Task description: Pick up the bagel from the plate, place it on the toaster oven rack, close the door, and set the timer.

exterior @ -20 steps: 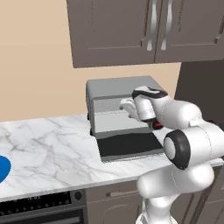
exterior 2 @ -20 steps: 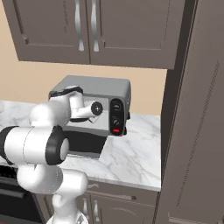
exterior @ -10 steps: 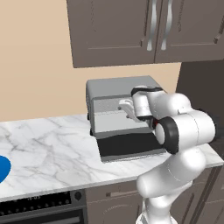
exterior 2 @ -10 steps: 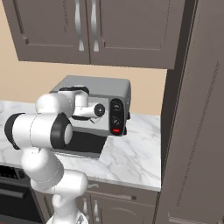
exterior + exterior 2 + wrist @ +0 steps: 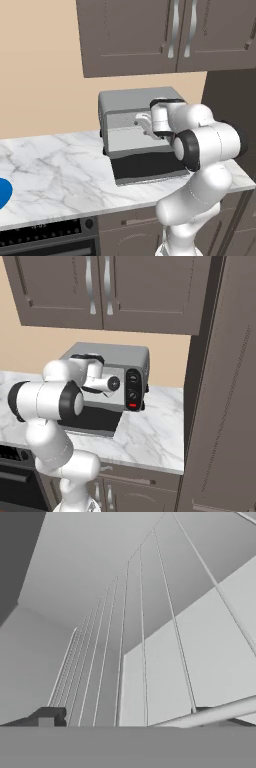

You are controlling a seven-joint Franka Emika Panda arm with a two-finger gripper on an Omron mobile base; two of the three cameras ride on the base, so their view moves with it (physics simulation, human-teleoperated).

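Reaching into the mouth of the toaster oven [image 5: 137, 120], the gripper [image 5: 143, 121] sits at the cavity's front, above the lowered door [image 5: 150, 167], which lies flat on the counter [image 5: 55, 170] in front of the oven. From the hand camera the toaster oven rack [image 5: 125, 662] runs away as thin silvery wires above and between the 2 dark finger tips [image 5: 47, 717] in the picture, and nothing rests on the wires that can be seen. The bagel cannot be made out anywhere: not on the rack, not between the tips, and not on the plate [image 5: 2, 192], of which a mere blue sliver shows at the far left of the counter, well apart from the oven. My judgement is that either the bagel has been dropped out of sight or the hand is empty, so the step to do well is a careful exit: draw the hand straight back over the door, keeping it above the rack's raised rim, then come under the door's far edge to swing it up. Whether the pincer is apart or together I cannot tell, since the tips are cut off by the bottom of the hand camera's picture and the fingers look small from both base cameras. The oven's knobs [image 5: 133, 391] sit on its right face, beside the cavity.
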